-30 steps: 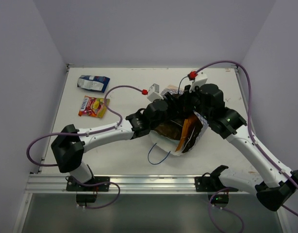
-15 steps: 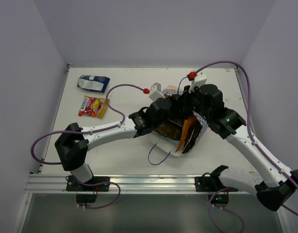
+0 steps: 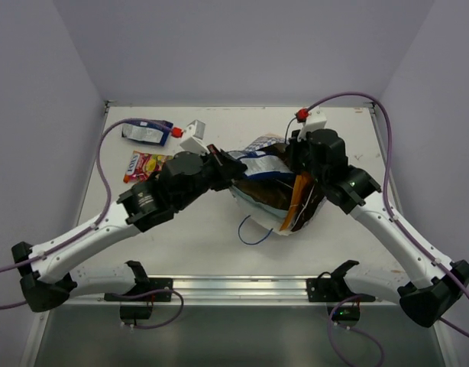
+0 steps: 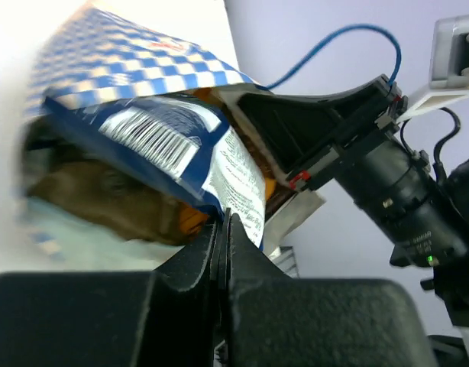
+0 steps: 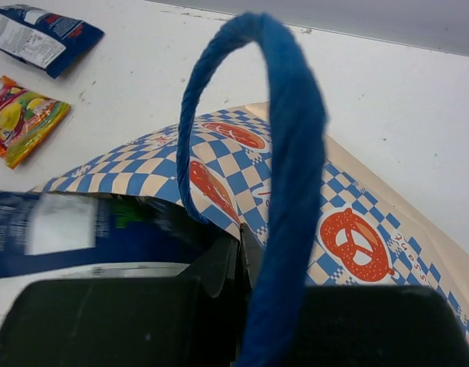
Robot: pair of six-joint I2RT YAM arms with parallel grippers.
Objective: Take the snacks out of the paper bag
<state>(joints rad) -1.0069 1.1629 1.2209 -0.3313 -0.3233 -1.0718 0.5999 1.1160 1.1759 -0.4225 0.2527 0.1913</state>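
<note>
the paper bag (image 3: 263,144) stands upright right of the middle of the surface (image 3: 196,237), mouth turned up, well in from every edge. bare surface runs from it to the near edge and off to the left. close to the far left edge lie a blue packet (image 3: 147,131) and a red-and-yellow packet (image 3: 147,167). the right fingers (image 5: 216,267) are pinched shut on the bag's rim beside a blue cord handle (image 5: 292,153). the left fingers (image 4: 195,264) are clamped tight on a blue-and-white packet (image 4: 181,145) — half out of the mouth. a second ago that arm was reaching into the bag — it has since pulled back left, bringing the packet along.
</note>
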